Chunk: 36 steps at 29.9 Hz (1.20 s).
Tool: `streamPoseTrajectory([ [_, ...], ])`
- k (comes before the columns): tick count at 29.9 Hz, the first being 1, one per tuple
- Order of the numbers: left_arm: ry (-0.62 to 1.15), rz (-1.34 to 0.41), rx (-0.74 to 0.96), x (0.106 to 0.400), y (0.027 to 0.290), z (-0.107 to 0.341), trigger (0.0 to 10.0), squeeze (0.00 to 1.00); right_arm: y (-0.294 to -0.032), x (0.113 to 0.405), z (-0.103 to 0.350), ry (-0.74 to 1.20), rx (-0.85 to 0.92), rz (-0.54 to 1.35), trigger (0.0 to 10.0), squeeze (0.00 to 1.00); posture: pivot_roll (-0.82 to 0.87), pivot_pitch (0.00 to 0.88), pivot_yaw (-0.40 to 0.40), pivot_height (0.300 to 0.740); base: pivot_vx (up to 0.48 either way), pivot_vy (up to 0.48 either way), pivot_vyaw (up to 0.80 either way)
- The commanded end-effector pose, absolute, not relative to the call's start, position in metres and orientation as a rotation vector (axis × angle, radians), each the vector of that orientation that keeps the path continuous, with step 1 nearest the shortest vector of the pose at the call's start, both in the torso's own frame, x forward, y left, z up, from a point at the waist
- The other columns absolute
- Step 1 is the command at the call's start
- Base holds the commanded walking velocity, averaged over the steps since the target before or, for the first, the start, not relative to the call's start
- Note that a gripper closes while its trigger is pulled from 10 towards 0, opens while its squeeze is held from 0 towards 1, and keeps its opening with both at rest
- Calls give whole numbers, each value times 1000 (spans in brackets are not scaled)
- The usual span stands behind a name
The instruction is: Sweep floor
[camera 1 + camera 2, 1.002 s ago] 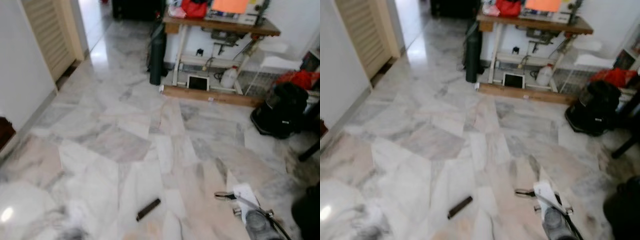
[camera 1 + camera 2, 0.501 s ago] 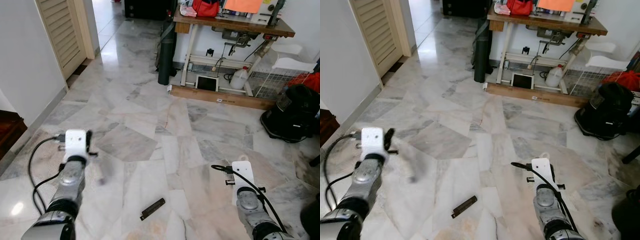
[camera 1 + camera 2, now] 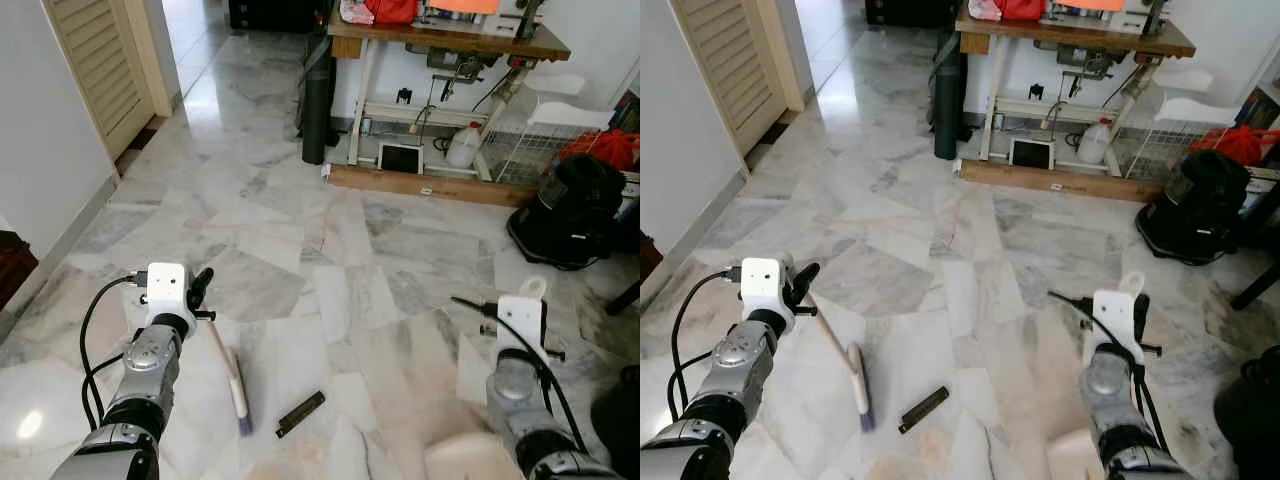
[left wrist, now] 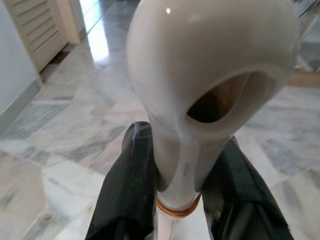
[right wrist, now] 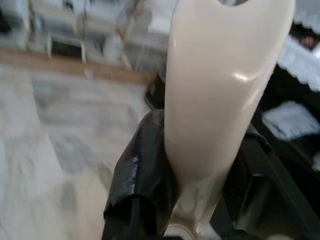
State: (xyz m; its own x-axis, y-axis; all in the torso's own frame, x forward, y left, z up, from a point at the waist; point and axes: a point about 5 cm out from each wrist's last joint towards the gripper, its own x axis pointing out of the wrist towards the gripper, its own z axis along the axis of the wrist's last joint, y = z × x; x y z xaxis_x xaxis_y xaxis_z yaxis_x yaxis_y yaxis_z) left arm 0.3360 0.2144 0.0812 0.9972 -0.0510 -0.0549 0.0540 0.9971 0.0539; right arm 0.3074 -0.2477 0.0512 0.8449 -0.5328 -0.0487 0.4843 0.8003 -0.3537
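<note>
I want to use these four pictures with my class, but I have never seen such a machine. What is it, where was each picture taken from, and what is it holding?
It is a walking humanoid robot with two silver arms. Two pictures come from cameras in its head, looking down at a marble floor. The other two come from cameras on its wrists, looking along the black fingers.

The left gripper is shut on the cream handle of a long broom, whose bristles reach the floor. The right gripper is shut on the cream handle of a dustpan.

A small dark object lies on the floor beside the broom. Beyond stand a wooden table and a black vacuum cleaner.
</note>
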Motion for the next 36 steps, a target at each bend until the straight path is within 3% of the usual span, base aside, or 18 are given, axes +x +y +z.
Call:
streamPoseTrajectory([
  [1,2,-84,50,344,211,96,10000,0,-249,311,59,113,-287,-560,10000,0,-94,20,-78,740,0,0,0],
  [9,19,-168,61,343,202,95,10000,0,-239,303,38,214,-65,-572,10000,0,-88,26,-78,740,0,0,0],
  [30,91,-400,173,336,187,90,10000,0,-220,289,9,365,-5,-538,10000,0,-69,36,-73,740,0,0,0],
  [36,115,-416,203,332,186,84,10000,0,-217,294,17,302,49,-552,10000,0,-70,42,-68,740,0,0,0],
])
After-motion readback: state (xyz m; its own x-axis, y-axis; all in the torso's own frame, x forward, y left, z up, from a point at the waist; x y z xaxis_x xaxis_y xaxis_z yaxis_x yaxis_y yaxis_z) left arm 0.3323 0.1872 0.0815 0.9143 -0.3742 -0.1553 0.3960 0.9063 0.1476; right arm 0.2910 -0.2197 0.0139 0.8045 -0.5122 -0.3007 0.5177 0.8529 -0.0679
